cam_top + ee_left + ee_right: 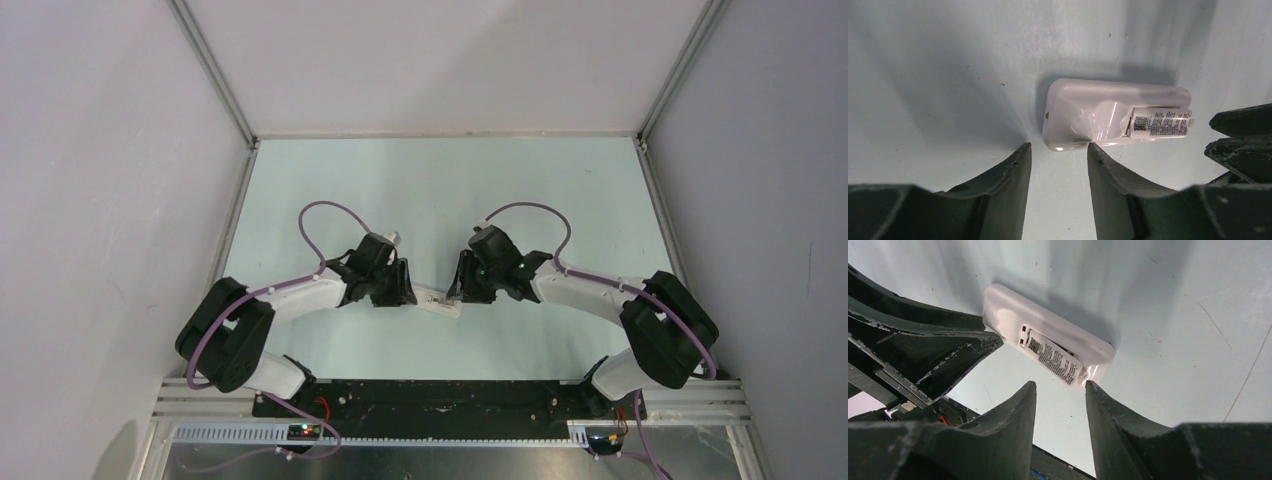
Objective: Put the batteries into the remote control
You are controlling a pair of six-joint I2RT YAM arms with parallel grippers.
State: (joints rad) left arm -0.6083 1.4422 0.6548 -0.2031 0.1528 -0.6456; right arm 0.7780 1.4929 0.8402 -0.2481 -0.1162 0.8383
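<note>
The remote control (440, 302) is a slim white handset lying back-up on the pale table, between my two grippers. One battery (1160, 123) with a white printed label lies in the recess at one end of the remote (1088, 110). My left gripper (1059, 147) is open and empty, its tips just short of the remote's closed end. My right gripper (1060, 385) is also open and empty, its tips right by the battery (1053, 357) at the recess end of the remote (1048, 330). In the top view the left gripper (405, 297) and right gripper (458, 295) flank the remote closely.
The right gripper's fingers (1240, 135) show at the right edge of the left wrist view, and the left gripper's fingers (923, 350) fill the left of the right wrist view. A black base rail (450, 395) runs along the near edge. White walls with aluminium posts (215, 70) enclose the table.
</note>
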